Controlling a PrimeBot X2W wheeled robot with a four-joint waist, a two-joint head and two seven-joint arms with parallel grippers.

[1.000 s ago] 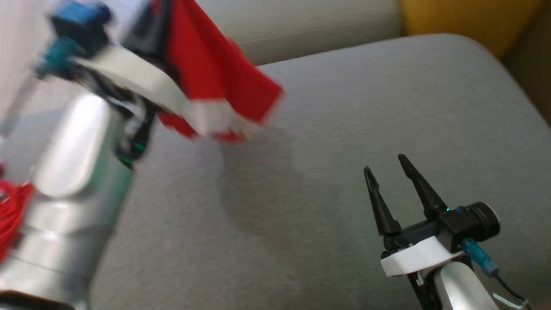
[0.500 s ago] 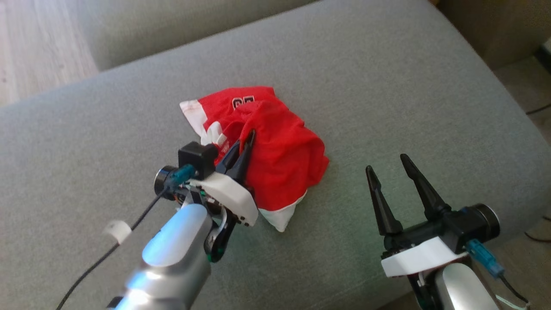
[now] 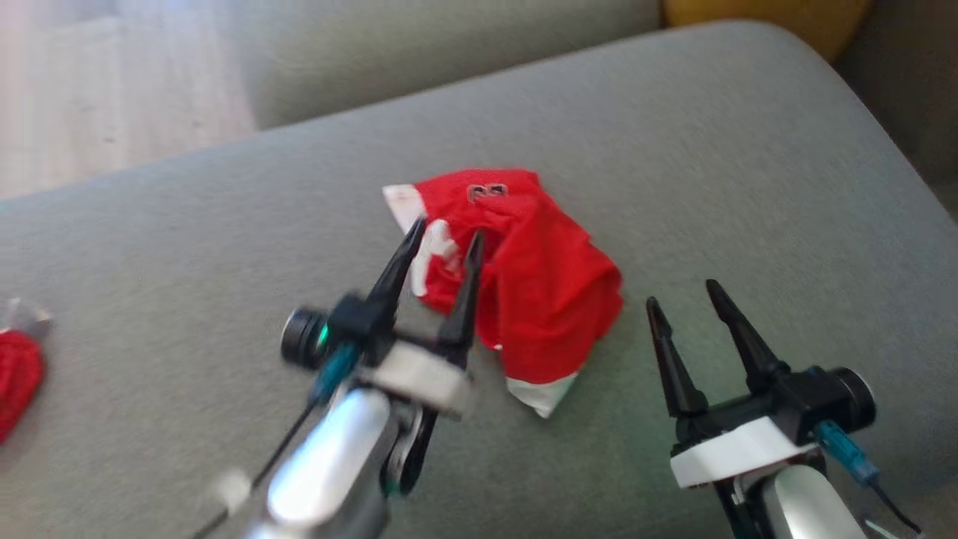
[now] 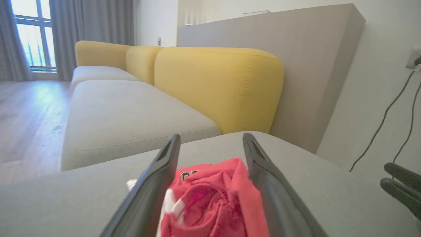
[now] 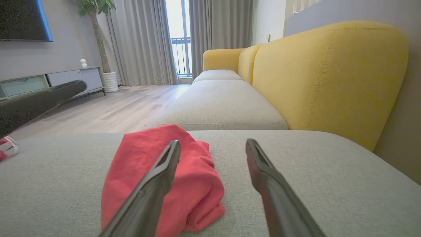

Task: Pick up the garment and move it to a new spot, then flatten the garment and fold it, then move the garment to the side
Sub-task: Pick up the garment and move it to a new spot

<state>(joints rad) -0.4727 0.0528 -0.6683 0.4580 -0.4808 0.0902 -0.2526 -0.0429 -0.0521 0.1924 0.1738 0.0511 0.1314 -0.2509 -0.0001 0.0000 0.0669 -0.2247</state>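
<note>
A: Where's the crumpled red garment w/ white trim point(image 3: 539, 284) seen?
B: It's found bunched in a heap on the grey fabric sofa cushion point(image 3: 224, 224), approx. mid-cushion in the head view; a white-edged corner is pointed toward the robot, and a dark printed mark is shown on its far part

A: And the left gripper point(image 3: 447, 228)?
B: Its two dark fingers are spread apart, nothing is pinched. The tips are seen over the garment's left side; in the left wrist view the red cloth is framed between the fingers. Contact can't be told, the pic is blurred there

A: And the right gripper point(image 3: 682, 293)?
B: Also spread wide, nothing gripped. It's positioned just right of the garment, apart from it; in its own wrist view the cloth is partly covered by one finger

A: Anything else?
B: A 2nd red item point(image 3: 16, 370) is seen at the cushion's left edge, well apart from the garment. Beyond, yellow upholstered backrests point(image 4: 217, 85) and pale wood flooring point(image 3: 112, 97) are seen
</note>
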